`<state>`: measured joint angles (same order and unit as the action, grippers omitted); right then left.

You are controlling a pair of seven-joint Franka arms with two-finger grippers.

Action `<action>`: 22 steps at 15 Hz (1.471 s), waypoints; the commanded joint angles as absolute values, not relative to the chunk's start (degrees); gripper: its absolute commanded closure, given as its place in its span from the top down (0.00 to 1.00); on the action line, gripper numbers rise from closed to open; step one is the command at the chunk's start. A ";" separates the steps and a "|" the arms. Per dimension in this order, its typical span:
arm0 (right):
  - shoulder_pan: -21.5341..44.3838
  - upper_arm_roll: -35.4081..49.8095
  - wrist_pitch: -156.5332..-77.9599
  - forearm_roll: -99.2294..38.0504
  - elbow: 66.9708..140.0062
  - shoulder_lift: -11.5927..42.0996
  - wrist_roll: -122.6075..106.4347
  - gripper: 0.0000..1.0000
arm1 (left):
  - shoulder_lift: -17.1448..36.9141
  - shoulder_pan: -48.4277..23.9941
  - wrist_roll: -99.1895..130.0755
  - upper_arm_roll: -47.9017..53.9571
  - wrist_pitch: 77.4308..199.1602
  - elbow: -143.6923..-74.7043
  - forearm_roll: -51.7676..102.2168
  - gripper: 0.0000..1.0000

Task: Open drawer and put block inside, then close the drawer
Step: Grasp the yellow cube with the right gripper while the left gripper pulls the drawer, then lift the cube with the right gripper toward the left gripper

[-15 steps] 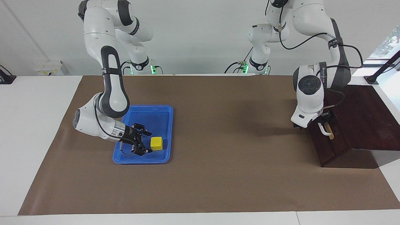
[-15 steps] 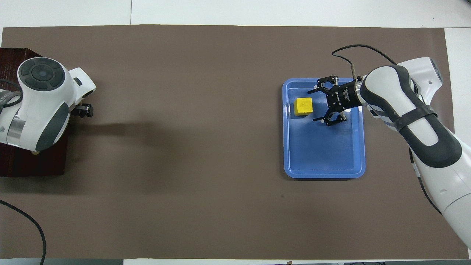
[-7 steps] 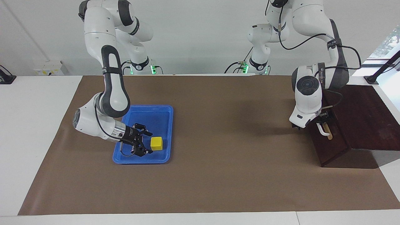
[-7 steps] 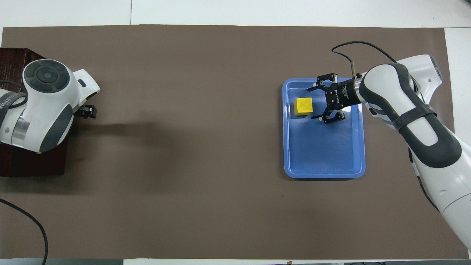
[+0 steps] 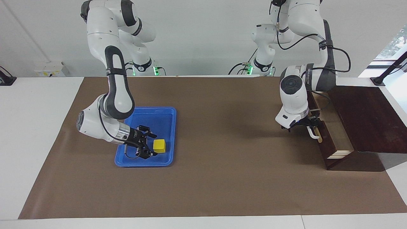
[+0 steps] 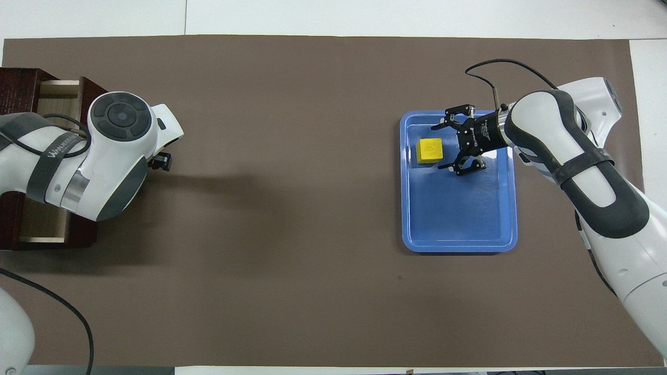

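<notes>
At bench level, facing view:
Drawer: the drawer (image 5: 330,133) stands partly pulled out of the dark cabinet (image 5: 365,117) at the left arm's end of the bench, its pale interior showing.
Left pincer: the left pincer (image 5: 310,124) is at the white bar handle (image 5: 313,133); its closure on the handle cannot be told.
Block: the yellow block (image 5: 159,146) lies in the blue tray (image 5: 159,114), in the part of the tray farther from the robots.
Right pincer: the right pincer (image 5: 149,144) is low in the tray just beside the block, fingers spread wide, gripping nothing; one finger lies on either side of the block's near edge, contact not evident.

From above, overhead view:
Drawer: the drawer (image 6: 49,156) shows light wood inside, largely covered by the left arm.
Left pincer: the left pincer (image 6: 159,161) is only a dark tip past the wrist.
Block: the block (image 6: 429,150) rests on the tray (image 6: 458,245), toward its end farther from the robots.
Right pincer: the right pincer (image 6: 445,143) opens toward the block, empty.

Step in hand (judged): opening the drawer, with the block's grasp being prepared.
Next move (judged): the right pincer should advance to straddle the block and close, then carry it to the drawer.
</notes>
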<state>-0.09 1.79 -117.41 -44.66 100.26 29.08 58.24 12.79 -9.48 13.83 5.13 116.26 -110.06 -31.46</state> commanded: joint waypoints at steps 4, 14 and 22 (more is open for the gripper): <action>-0.26 2.02 -117.77 -44.03 99.67 29.62 59.50 0.29 | 11.95 -13.18 14.24 5.10 115.66 -111.09 -29.27 1.00; -0.35 2.11 -112.79 -43.95 95.20 28.92 59.94 0.00 | 11.07 -12.92 6.42 4.92 106.81 -102.25 -24.55 1.00; 4.03 2.28 -101.69 -40.78 88.86 20.05 72.92 0.00 | 10.20 -13.62 29.98 5.01 101.69 -92.81 -8.46 1.00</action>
